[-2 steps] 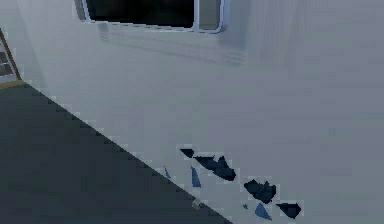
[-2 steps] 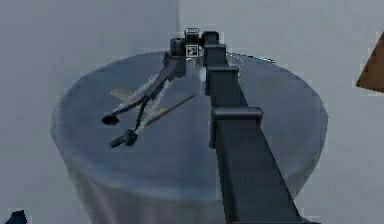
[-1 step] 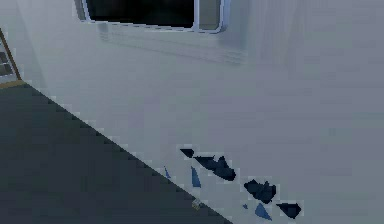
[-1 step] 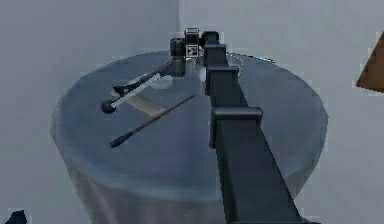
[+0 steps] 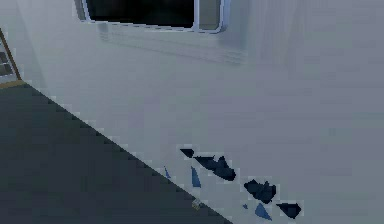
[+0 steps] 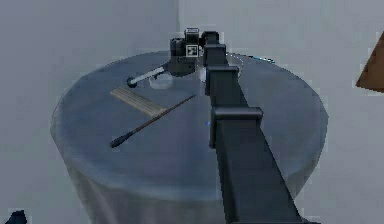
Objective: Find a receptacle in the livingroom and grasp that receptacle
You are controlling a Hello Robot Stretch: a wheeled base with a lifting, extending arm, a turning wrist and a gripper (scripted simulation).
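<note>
Dark floor (image 5: 60, 170) ran up to white wall (image 5: 280, 100) — little room ahead. Gripper (image 6: 140, 80) reached over round grey table (image 6: 290, 125) — couldn't tell whether it held anything.

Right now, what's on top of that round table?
A thin dark rod and a flat tan strip lie on the round table. The arm and end effector cover part of its top.

On the desk (image 6: 290, 120) a thin stick (image 6: 152, 120) lies just before a flat strip (image 6: 135, 100); the end effector (image 6: 140, 82) is behind both.
</note>
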